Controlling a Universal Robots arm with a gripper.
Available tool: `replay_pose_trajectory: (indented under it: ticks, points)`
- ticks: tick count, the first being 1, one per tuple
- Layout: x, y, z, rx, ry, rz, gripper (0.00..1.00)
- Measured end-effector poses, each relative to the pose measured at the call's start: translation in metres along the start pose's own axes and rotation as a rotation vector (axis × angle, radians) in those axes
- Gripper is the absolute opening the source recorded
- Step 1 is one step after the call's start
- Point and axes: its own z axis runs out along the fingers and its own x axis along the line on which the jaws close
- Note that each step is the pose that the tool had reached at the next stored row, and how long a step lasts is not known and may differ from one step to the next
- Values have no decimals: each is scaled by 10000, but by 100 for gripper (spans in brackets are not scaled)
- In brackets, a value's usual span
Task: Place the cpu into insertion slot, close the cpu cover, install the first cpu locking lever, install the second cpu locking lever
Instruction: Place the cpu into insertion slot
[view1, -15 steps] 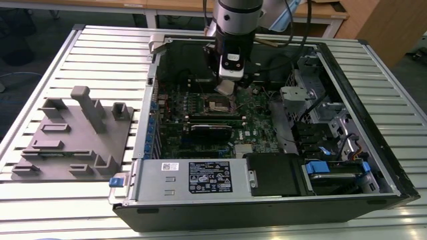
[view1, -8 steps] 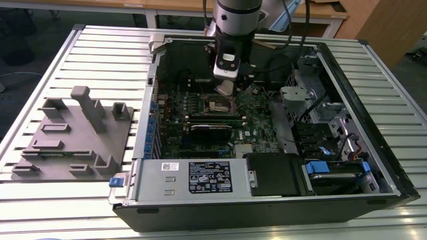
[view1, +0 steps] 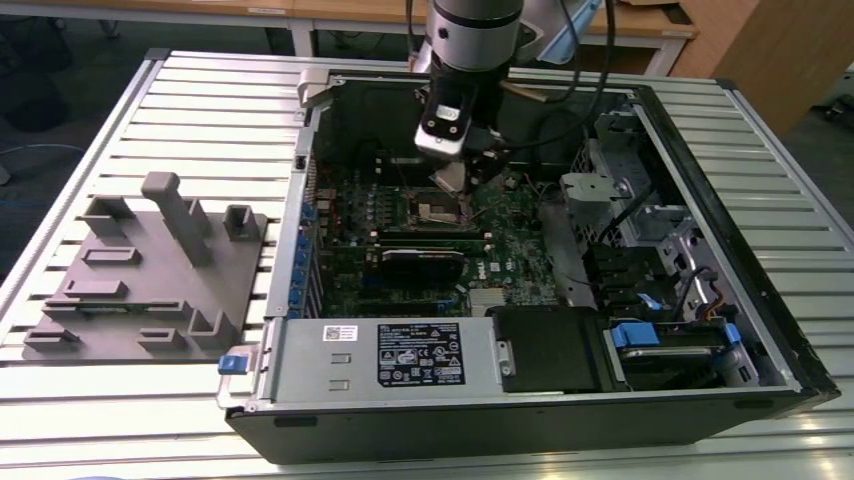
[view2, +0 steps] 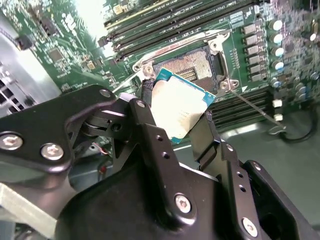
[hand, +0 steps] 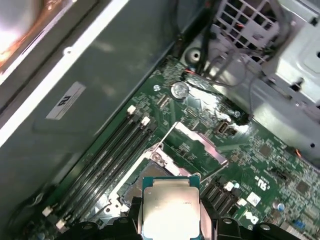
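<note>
My gripper (view2: 177, 114) is shut on the cpu (view2: 181, 106), a flat square chip with a pale metal top and green edge, clamped by two opposite sides between black fingers (view2: 148, 107). The cpu (hand: 171, 206) hangs tilted just above the insertion slot (view2: 194, 61), which lies open and dark inside its metal rim on the green motherboard. The cpu cover (hand: 198, 140), a silver frame plate, stands swung up at the slot's far side. A thin wire locking lever (view2: 254, 106) sticks out loose beside the slot. In the exterior view the gripper (view1: 454, 182) hovers over the slot (view1: 441, 210) inside the computer case.
Long black memory slots (view2: 165, 25) flank the socket. A black expansion card (view1: 424, 262), the power supply (view1: 400, 352) and metal drive cages (view1: 641, 205) crowd the case. A grey fixture block (view1: 147, 265) sits on the slatted table at the exterior view's left.
</note>
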Motion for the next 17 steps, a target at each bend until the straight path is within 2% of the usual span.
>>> replay_pose_trajectory:
  ticks: [17]
  points:
    - [0, -2, 19, -51, -243, 2710, 54]
